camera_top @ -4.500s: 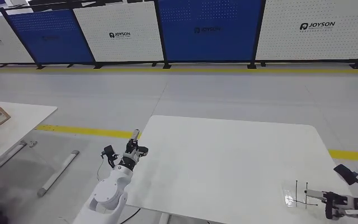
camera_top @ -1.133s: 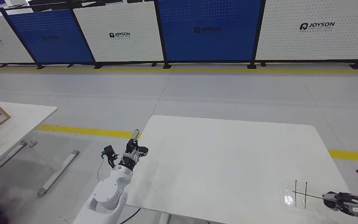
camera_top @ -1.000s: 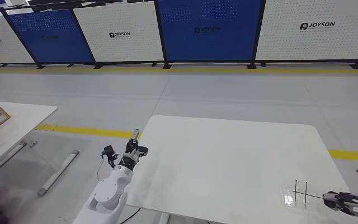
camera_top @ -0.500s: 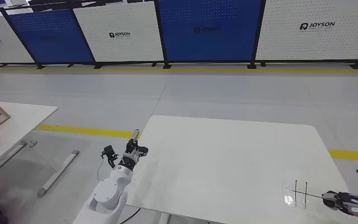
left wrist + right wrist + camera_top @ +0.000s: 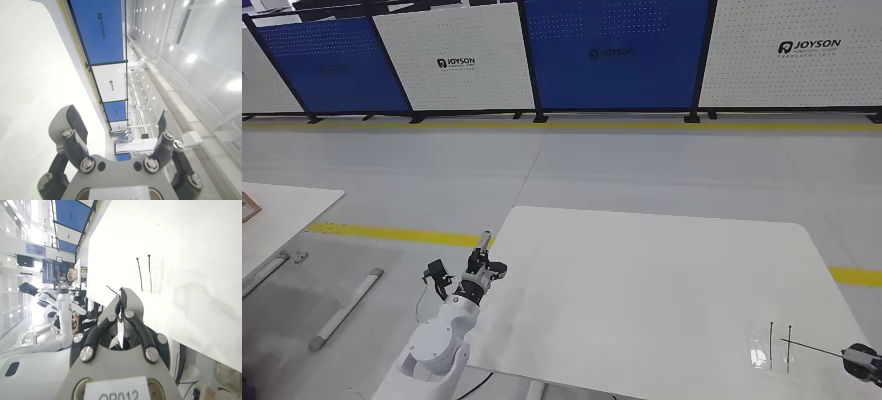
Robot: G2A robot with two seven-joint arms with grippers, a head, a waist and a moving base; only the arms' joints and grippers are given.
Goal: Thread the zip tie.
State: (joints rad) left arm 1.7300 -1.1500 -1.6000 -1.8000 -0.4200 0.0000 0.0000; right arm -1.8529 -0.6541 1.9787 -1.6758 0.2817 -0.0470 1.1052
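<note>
Zip tie (image 5: 812, 347) sits pinched in my right gripper (image 5: 850, 358), lower right of top view; left gripper (image 5: 482, 248), lower left, gapes apart.

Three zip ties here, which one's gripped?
The zip tie pinched in the right gripper, its free end poking out in front. The other two lie loose, side by side on the table.

Bright, even light from overhead in the top view, and we saw the bench (image 5: 642, 290) glowing pale white. From the left wrist, round ceiling lights (image 5: 191, 58) flared hard, and the screws (image 5: 86, 166) on the left hand (image 5: 119, 113) caught small glints. From the right wrist, the bench burned almost pure white, the room behind (image 5: 34, 237) blew out in glare, and straight lines bowed toward the edges.
</note>
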